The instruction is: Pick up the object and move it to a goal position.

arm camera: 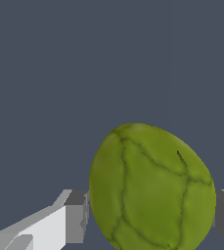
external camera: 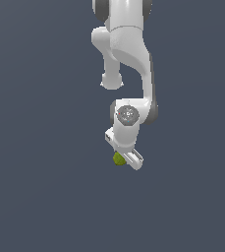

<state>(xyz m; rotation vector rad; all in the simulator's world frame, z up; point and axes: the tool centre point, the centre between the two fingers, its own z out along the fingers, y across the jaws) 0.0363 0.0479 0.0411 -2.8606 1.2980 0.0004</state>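
The olive-green object [arm camera: 151, 188] sits between the two fingers [arm camera: 75, 215] of the gripper [external camera: 125, 160], which grasp its widest part (a good hold), well away from any table edge; it seems light, firm and somewhat slippery.

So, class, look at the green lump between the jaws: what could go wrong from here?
1. The object is round and fills the gap between the fingers, so it may slip or roll out when the arm moves.
2. In the exterior view the gripper hides part of it, so a loosening grip would be hard to spot there.
3. No goal marker shows, so the drop point is uncertain.
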